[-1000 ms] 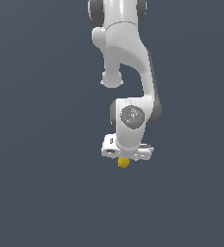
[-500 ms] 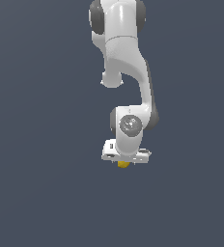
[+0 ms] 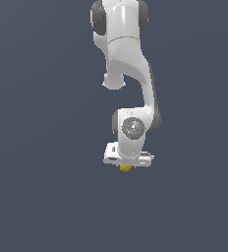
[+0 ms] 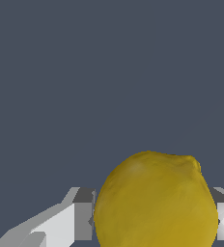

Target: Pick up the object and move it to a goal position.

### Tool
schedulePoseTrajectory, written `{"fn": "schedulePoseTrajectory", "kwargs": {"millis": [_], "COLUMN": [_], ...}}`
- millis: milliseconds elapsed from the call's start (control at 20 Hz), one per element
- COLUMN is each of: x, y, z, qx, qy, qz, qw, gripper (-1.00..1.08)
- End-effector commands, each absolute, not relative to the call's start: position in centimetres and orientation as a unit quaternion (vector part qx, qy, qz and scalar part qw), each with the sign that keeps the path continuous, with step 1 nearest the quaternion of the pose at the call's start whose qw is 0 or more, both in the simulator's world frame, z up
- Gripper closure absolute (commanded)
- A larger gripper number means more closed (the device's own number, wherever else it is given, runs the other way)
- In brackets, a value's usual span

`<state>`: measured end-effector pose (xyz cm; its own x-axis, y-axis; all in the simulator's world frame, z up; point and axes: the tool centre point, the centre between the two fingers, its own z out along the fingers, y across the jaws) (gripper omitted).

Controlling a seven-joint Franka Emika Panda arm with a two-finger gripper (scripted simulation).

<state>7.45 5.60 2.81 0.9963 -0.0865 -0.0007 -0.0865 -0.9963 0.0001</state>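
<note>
The mustard-yellow lumpy ball (image 3: 126, 168) peeks out just under the white hand of the arm in the exterior view. In the wrist view the ball (image 4: 155, 202) fills the space between the two grey-white fingers (image 4: 80, 214), which press on both of its sides. My gripper (image 3: 126, 166) is shut on the ball. Most of the ball is hidden by the hand in the exterior view.
Plain dark grey-blue surroundings in both views. The white arm (image 3: 128, 74) hangs down from the top of the exterior view. No other objects show.
The hand has moved a little lower in the exterior view, and the arm's upper links have shifted. The ball stays in the grip.
</note>
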Motion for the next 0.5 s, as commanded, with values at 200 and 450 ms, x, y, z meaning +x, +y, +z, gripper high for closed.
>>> {"fn": "schedulePoseTrajectory", "kwargs": {"millis": [200,450], "x": [7.7,8.8], "y": [5.8,6.8], "z": [3.2,5.9], "qx": [0.999,1.000], "qy": [-0.039,-0.014], "qz": [0.001,0.010], "qw": [0.000,-0.003], "gripper": [1.08,1.08]}}
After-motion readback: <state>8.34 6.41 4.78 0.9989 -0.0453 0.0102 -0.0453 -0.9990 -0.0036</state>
